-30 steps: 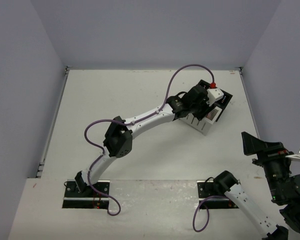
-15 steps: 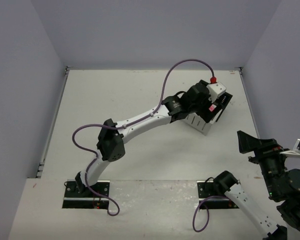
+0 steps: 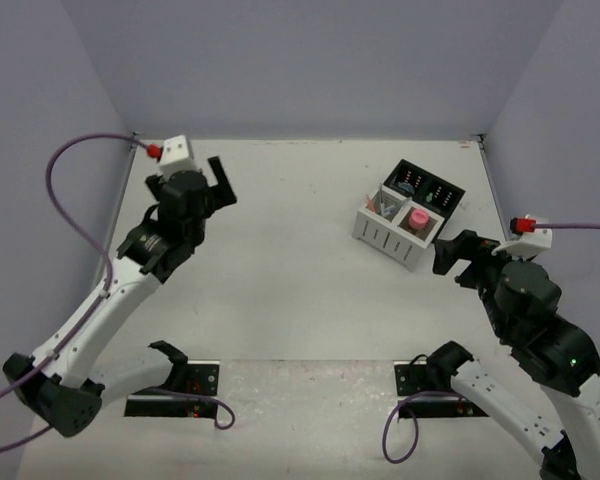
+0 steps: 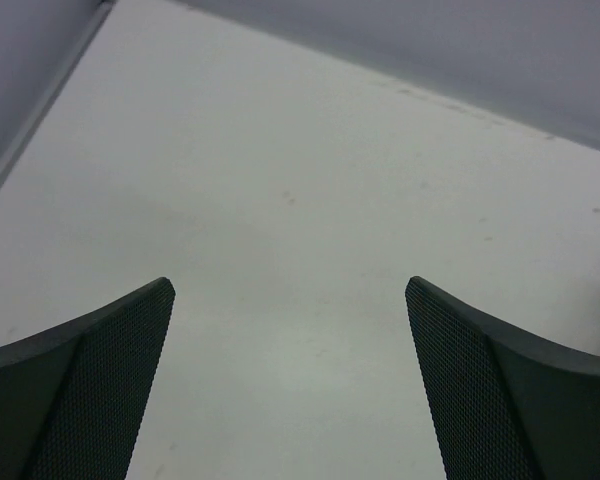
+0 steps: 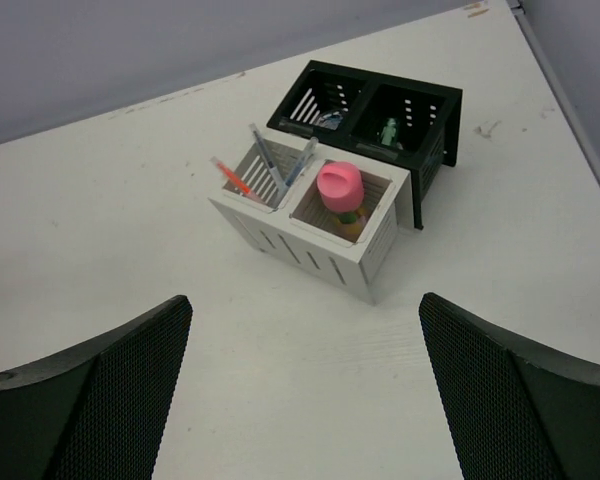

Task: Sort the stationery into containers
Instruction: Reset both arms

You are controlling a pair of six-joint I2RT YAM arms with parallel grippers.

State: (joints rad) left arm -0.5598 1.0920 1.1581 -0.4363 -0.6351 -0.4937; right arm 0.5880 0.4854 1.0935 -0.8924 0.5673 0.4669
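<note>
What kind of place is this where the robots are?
Probably a robot test booth in a lab. A bare white table is boxed in by plain walls, a left arm and a right arm are bolted at its near edge, and a small stationery organizer sits on it.

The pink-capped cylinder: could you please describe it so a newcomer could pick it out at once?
At the far right of the table stands a small organizer, half white, half black. The pink-capped cylinder stands in the white half's right-hand cell, seen from the near edge. The neighbouring cell holds only thin pens; this alone is thick with a round pink top.
</note>
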